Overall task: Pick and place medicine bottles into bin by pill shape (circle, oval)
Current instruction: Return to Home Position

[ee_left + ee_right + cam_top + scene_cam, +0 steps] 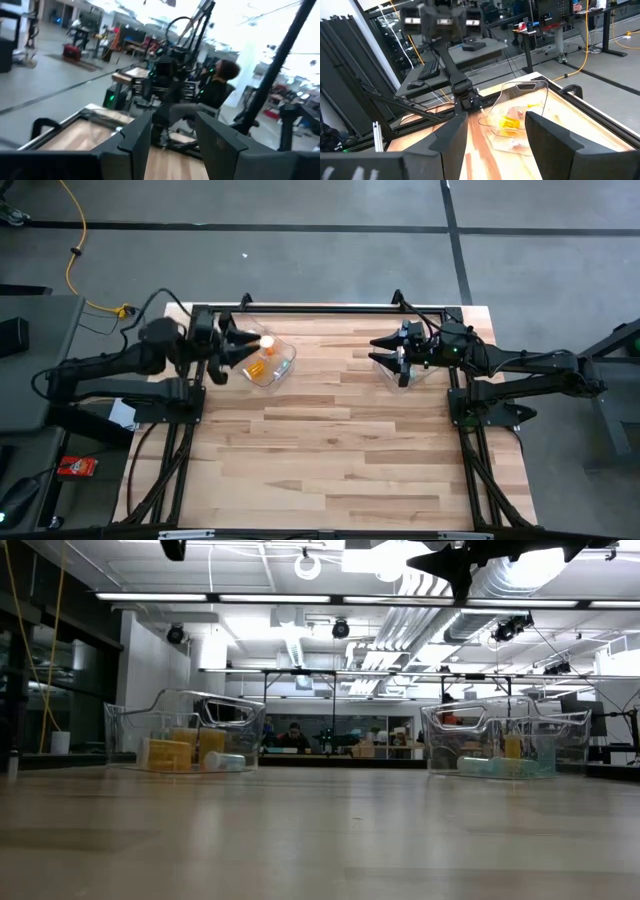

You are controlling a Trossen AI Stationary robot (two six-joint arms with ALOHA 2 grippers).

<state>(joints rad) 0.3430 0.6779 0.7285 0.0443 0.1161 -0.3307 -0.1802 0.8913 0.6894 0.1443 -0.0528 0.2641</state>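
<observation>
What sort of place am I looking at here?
Probably a robotics lab or workshop: exposed ceiling ducts, an equipment desk beyond the wooden table, and a person seated nearby.

Left gripper (243, 348) and right gripper (388, 356) held high, pointing toward each other, fingers apart on both

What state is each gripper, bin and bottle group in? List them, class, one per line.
left bin: upright, holding bottles.
right bin: upright, holding bottles.
left gripper: open, empty, raised by the left bin.
right gripper: open, empty, raised by the right bin.
orange bottles: inside the left bin.
pale bottle: lying on its side in the left bin.
teal bottles: lying in the right bin.
</observation>
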